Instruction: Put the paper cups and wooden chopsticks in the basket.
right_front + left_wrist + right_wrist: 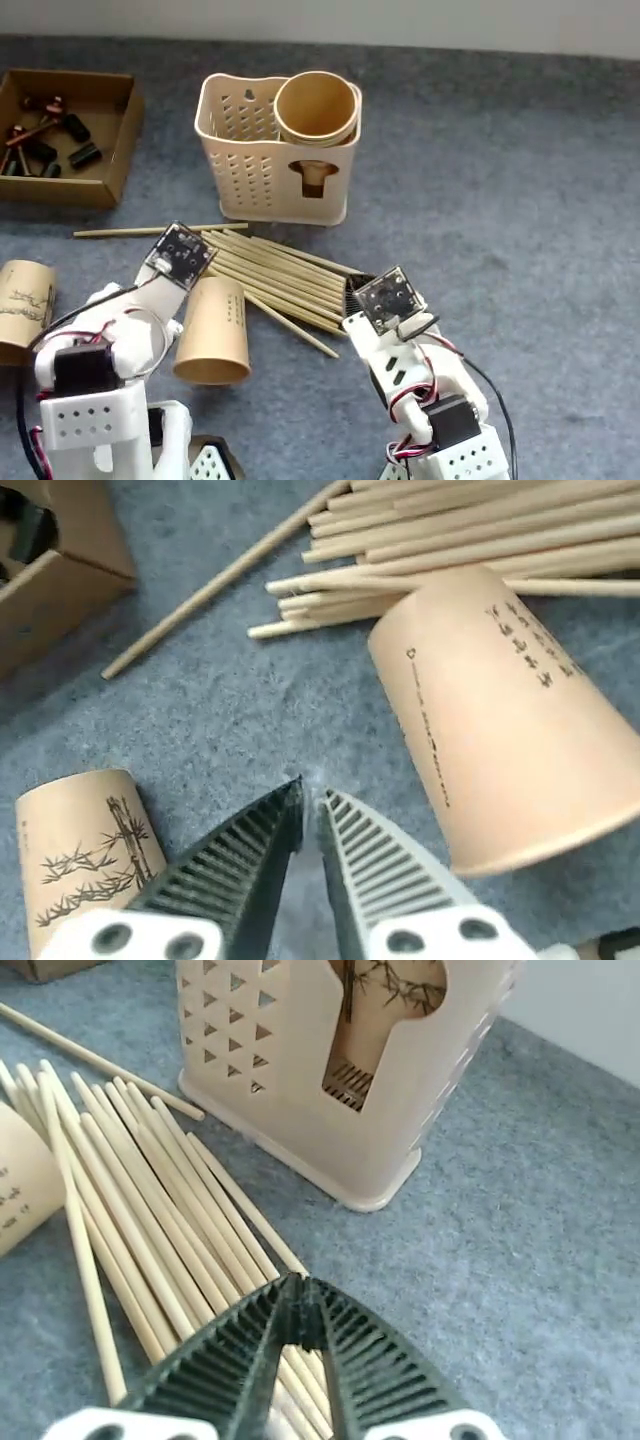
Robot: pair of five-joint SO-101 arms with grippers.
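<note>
The wooden chopsticks (285,278) lie in a loose fan of pale, round sticks across the middle of the high view, on grey short-pile carpet (520,200). One stray stick (150,231) lies off to their left. Above them, in the upper middle, stands the cream plastic basket (250,170), its walls pierced with small holes. A tan paper cup (316,105) sits upright in its right half. A second cup (213,330) lies on its side at lower centre-left, narrow end up against the sticks, and a third (22,305) lies at the left edge.

The left claw (308,798) hangs over bare carpet between those two lying cups, its ribbed black jaws almost together with nothing between them. The right claw (300,1295) sits over the right end of the sticks, tips closed, gripping nothing that I can see.

Open carpet spreads to the right of the basket. A cardboard box (60,190) of small parts sits at upper left.
</note>
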